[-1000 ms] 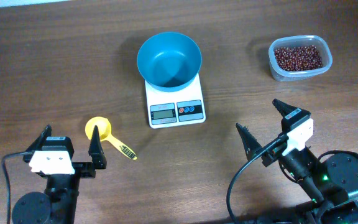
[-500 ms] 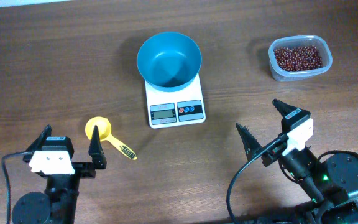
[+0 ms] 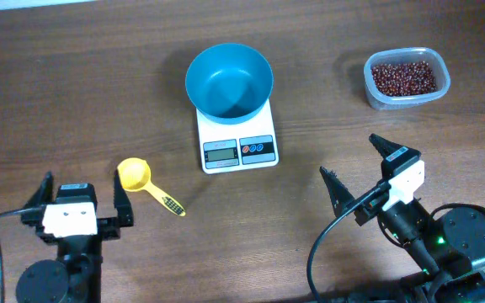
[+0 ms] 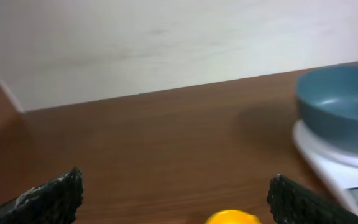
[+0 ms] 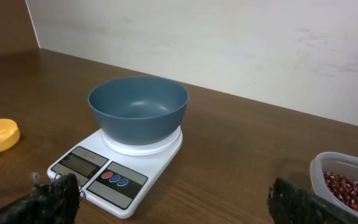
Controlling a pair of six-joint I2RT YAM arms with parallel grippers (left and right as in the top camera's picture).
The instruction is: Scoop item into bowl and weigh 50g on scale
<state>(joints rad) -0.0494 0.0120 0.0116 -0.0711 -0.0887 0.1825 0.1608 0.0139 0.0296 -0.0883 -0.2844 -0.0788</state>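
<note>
The left arm sits folded at the near-left edge of the counter [image 3: 74, 84], its left claw [image 3: 82, 183] pointing away from the base, jaws spread wide and empty. The yellow scoop [image 3: 135, 175] lies just beyond its right finger. The right arm crouches at the near-right, its right claw [image 3: 349, 154] angled towards the scale [image 3: 238, 147], also released and holding nothing. The teal bowl [image 3: 229, 80] stands empty on the scale. The beans [image 3: 403, 77] fill the clear tub [image 3: 369, 88] at the far right.

The left hand [image 3: 82, 180] has turned and shifted slightly leftward, away from the yellow scoop [image 3: 135, 174]
</note>
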